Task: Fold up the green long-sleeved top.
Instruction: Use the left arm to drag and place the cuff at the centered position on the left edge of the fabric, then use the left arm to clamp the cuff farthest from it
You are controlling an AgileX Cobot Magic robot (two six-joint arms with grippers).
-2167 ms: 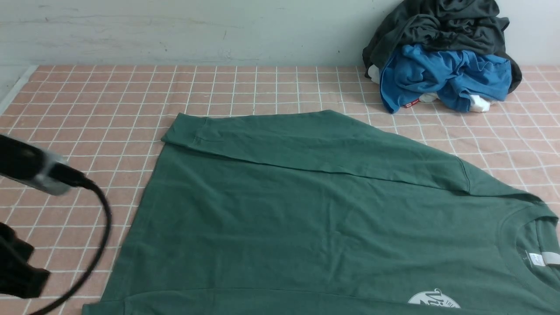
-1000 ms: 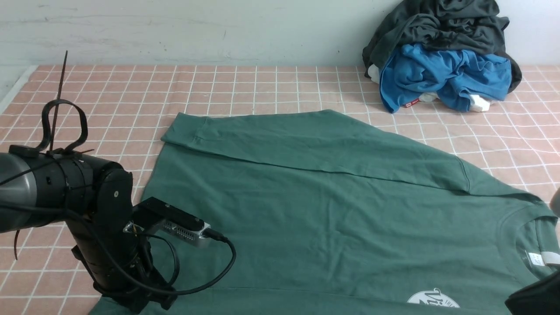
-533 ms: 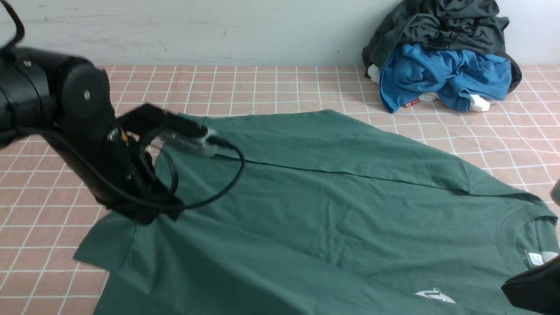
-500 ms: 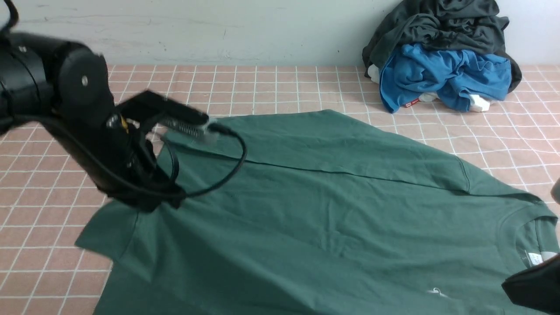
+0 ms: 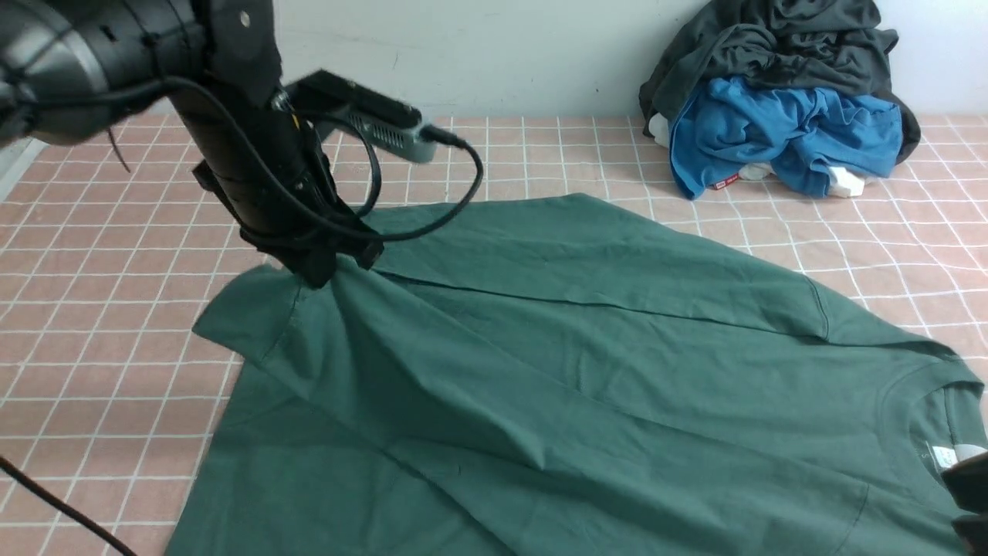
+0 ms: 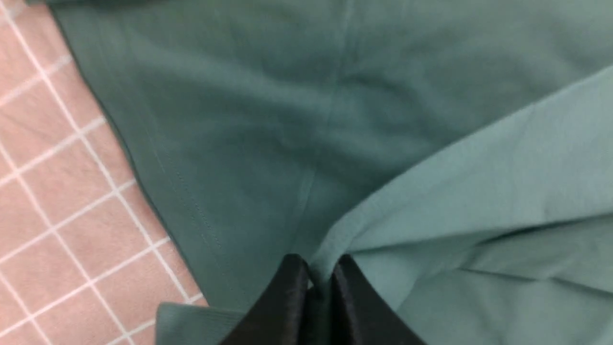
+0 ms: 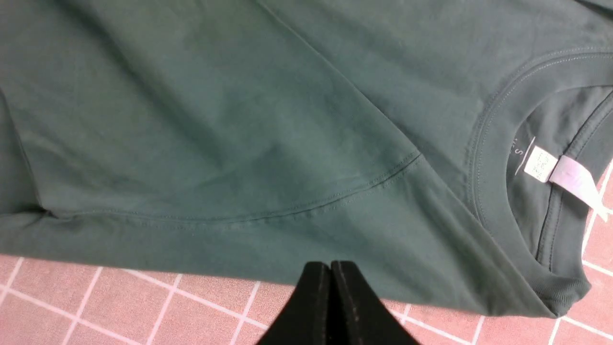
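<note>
left gripper (image 5: 320, 274) swung up and back lol | clamped on the green long-sleeved top (image 5: 587, 371) so near side folds over | right gripper (image 7: 330, 268) closed at its edge

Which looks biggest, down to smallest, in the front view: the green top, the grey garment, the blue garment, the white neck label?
1. green top, by far the largest.
2. dark grey garment and blue garment: they look about alike. Both are crumpled, and the grey one is cut off by the frame, so I won't rank them.
3. white neck label, the smallest.

Black left gripper (image 5: 318, 272), grey camera (image 5: 370, 123), looped cable (image 5: 481, 179)
</note>
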